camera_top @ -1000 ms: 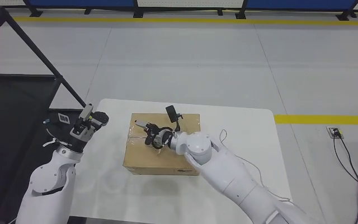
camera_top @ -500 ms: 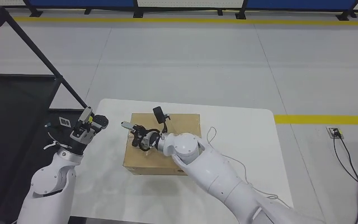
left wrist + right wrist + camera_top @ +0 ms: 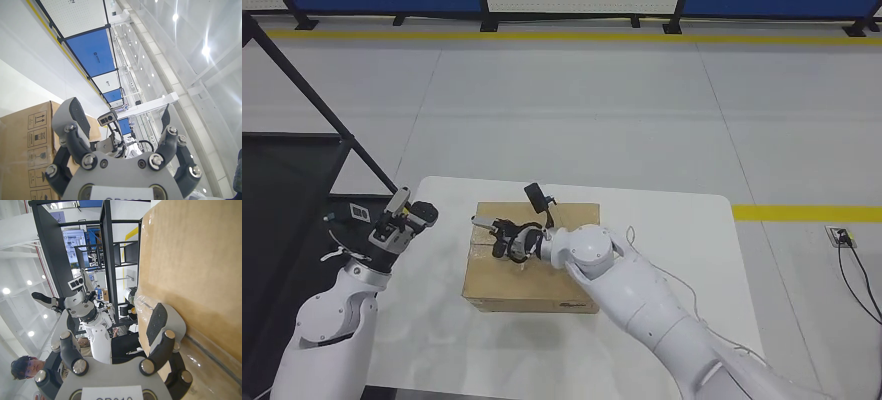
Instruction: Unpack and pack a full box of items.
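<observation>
Your right gripper [image 3: 494,230] sat over the left edge of the cardboard box [image 3: 497,282], near its far corner and just left of centre in the top view. Its arm reached across the lid from the lower right. In its own wrist view the right gripper [image 3: 111,317] stood wide apart and gripped nothing. One ribbed pad [image 3: 157,323] lay close against the box [image 3: 189,266], beside the crinkled clear tape [image 3: 143,308] wrapped over the lid's edge. The other finger hung out past that edge in open air. Whether the pad actually touched the cardboard, you could not have told from these views.

Your left gripper [image 3: 402,200] was at the left of the top view, off the box and apart from it, above the left end of the white table [image 3: 682,230]. Its fingers [image 3: 79,117] were also spread wide with nothing between them, and the box [image 3: 22,151] stood just beside one of them.

The box itself lay closed and taped, a little left of the middle of the table.

As for markings, the side of the box facing your left gripper carried a column of black-framed handling pictograms [image 3: 36,136], among them a pair of arrows, a glass and an umbrella. A small dark mark [image 3: 572,303] was printed near the lid's front edge. Each gripper's base bore a white sticker [image 3: 121,193], cut off and unreadable.
</observation>
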`<action>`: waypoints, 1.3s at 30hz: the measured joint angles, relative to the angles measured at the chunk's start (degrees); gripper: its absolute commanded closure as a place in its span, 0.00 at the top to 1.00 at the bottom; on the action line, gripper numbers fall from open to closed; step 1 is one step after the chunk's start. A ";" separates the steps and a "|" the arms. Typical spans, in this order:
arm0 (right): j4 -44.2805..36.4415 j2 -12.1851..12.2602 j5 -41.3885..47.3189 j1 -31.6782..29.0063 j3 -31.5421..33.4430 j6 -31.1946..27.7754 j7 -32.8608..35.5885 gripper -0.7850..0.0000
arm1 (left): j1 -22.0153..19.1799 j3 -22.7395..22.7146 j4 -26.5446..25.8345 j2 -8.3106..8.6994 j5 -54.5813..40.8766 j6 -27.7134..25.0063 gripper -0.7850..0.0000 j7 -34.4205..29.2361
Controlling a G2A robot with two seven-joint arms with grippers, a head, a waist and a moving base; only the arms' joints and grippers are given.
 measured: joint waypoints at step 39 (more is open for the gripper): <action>-40.63 16.06 -28.34 -25.57 28.82 18.64 4.09 1.00 | -0.79 2.06 -3.37 0.65 2.23 0.39 1.00 -0.45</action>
